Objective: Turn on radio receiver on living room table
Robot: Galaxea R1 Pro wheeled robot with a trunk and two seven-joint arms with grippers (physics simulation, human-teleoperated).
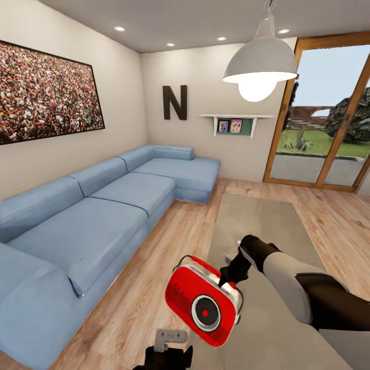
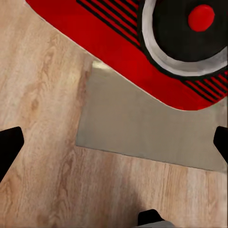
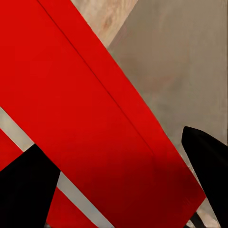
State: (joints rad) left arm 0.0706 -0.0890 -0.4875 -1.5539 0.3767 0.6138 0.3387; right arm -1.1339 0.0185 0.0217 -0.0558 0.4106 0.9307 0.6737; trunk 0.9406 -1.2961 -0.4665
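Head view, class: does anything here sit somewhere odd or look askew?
Yes. The small red rounded radio receiver is tilted and lifted off the glossy grey-beige table, held at its top by the right gripper, dial facing the camera. The left gripper waits open below it.

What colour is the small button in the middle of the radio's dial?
Red, on the dark dial; clearest in the left wrist view.

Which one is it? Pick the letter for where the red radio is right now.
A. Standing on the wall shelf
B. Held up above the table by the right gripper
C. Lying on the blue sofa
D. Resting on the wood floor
B: in the head view the radio receiver hangs tilted in the air over the table, with the right gripper closed on its top edge.
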